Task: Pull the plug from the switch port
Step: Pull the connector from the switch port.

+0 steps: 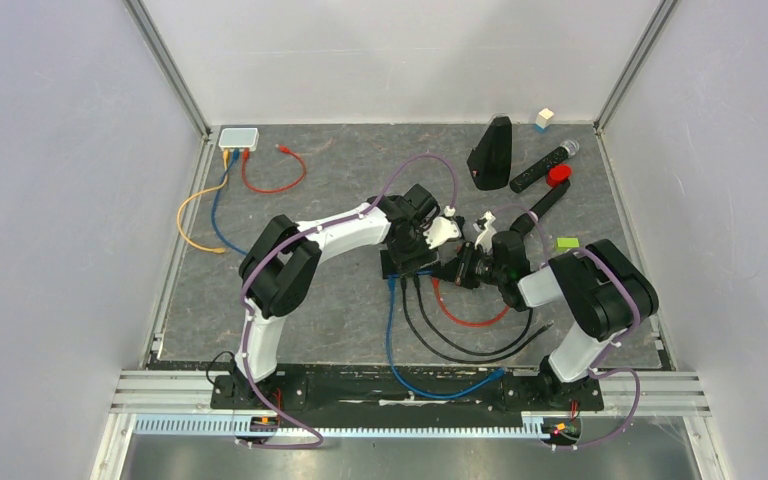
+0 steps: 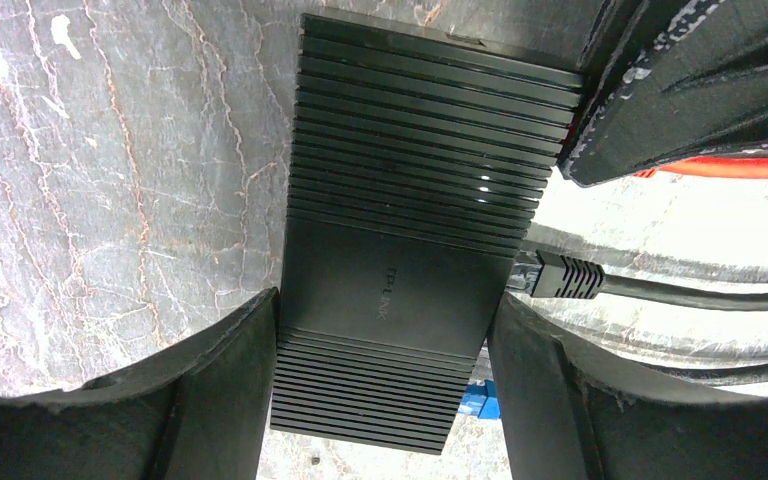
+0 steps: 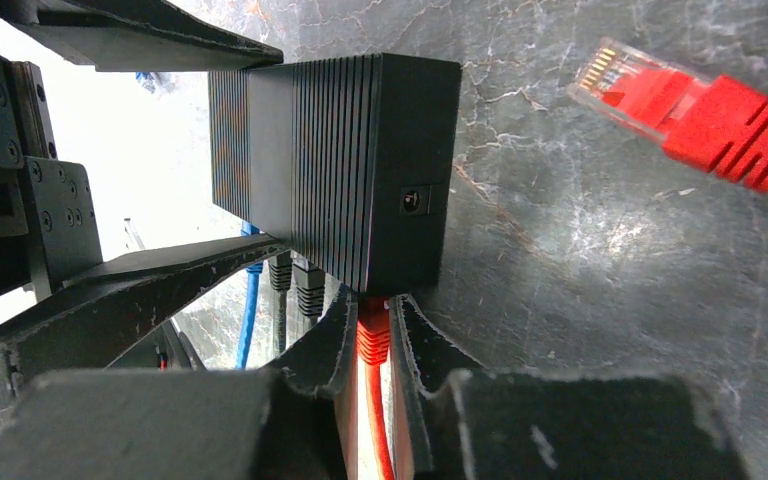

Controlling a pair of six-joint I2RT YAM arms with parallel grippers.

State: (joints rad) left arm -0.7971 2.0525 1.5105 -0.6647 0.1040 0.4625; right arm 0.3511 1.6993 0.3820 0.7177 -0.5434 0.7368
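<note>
Near the middle of the bench (image 1: pixel 350 330) the black switch (image 2: pixel 400 230) lies flat, its port side turned to six o'clock, toward the arm bases.

The left hand (image 2: pixel 385 330) reaches in from nine o'clock and straddles the switch from above. Its fingers (image 2: pixel 222 385) press against the two long sides, so it is grasping the switch body. On the port side, its finger sits between a blue plug (image 2: pixel 480 400) and a black plug (image 2: pixel 565 277), both seated in ports.

The right hand (image 3: pixel 373 305) comes in from three o'clock, low over the bench. It is clenched on the red plug (image 3: pixel 372 340), one fingertip on each flank. That plug sits in the port nearest the switch's three-o'clock end and is not yet drawn out. Its red cable (image 1: pixel 470 318) loops over the bench toward five o'clock.

In the right wrist view a loose red connector (image 3: pixel 695 110) shows at two o'clock, well apart from the switch, with its gold contacts bare.

At eleven o'clock on the bench a small white box (image 1: pixel 238 137) rests by the wall.
</note>
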